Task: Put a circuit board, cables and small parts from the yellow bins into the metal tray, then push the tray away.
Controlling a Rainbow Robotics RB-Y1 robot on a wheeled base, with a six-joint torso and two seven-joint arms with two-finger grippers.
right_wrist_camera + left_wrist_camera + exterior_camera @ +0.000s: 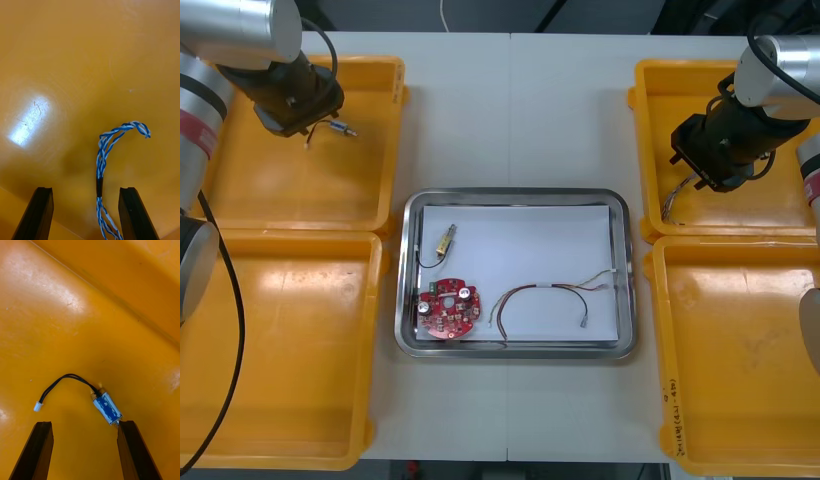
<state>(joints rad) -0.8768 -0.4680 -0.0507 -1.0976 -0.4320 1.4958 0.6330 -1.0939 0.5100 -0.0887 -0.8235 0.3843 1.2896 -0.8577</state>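
Yellow bins: four counted, two at each side of the table.

Left side: far left bin point(370, 185) and near left bin point(280, 350). The left gripper point(85, 422) hangs over the far left bin with its fingers spread wide and nothing clamped. One small metal part point(107, 407) lies on that bin's floor between the fingers, its metal end just beside one fingertip. It carries one blue label, whose print cannot be read, and one black lead ending in a white plug.

Centre: one metal tray point(515, 198), white inside, stands between the bins. It holds three items. One brass-coloured small part point(444, 241) with a black lead lies at the tray's left. One round red circuit board point(448, 310) sits in the near left corner. One cable of red and pale strands point(545, 292) lies right of the board, apart from it.

Right side: far right bin point(660, 110) and near right bin point(740, 360). A dark marking on the near right bin's left rim is too small to read. The right gripper point(85, 189) hangs over the far right bin, fingers apart and gripping nothing. One twisted blue and white cable point(103, 157) lies on the bin floor, running up between the fingers, nearer one of them.
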